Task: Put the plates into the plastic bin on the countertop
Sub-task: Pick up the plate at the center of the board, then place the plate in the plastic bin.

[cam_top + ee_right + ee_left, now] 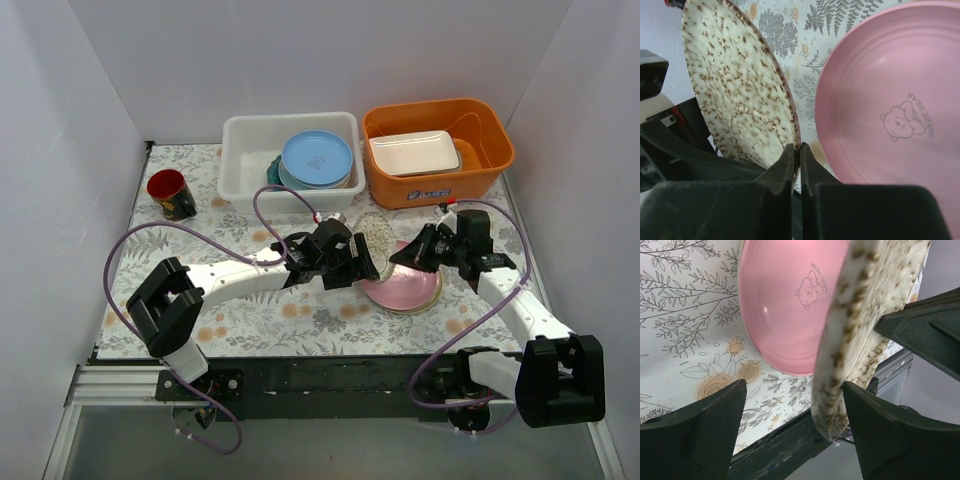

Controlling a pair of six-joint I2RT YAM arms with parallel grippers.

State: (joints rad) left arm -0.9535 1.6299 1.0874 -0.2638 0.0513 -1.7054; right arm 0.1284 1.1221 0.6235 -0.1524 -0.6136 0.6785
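Up at 12 o'clock on the counter (250, 312), the bin (240, 165) has a blue plate (317, 158) sitting in it. A teal edge (273, 172) pokes out on its 9 o'clock side, so there's a stack, but I can't count it. At least three plates look left to me: the speckled plate (735, 85), the pink plate (405, 288) and a tan-rimmed one under the pink one. The pink one lies flat at about 4 o'clock, right by both tools. I'd guess roughly halfway or a bit better, going only by what I can see.

The speckled one is standing on edge at about 3 o'clock from centre, between the two tools. My right tool (796, 150) is pinched tight on its rim. My left tool (794, 390) is spread wide, straddling the same plate's edge without clamping. One finger seems to touch it and the other has a clear gap. Reads like a handoff to me.

The plate itself is a cream glaze with brown flecks, with a thick rounded rim and a raised foot ring on the back. Pink one has a little bear printed on it.
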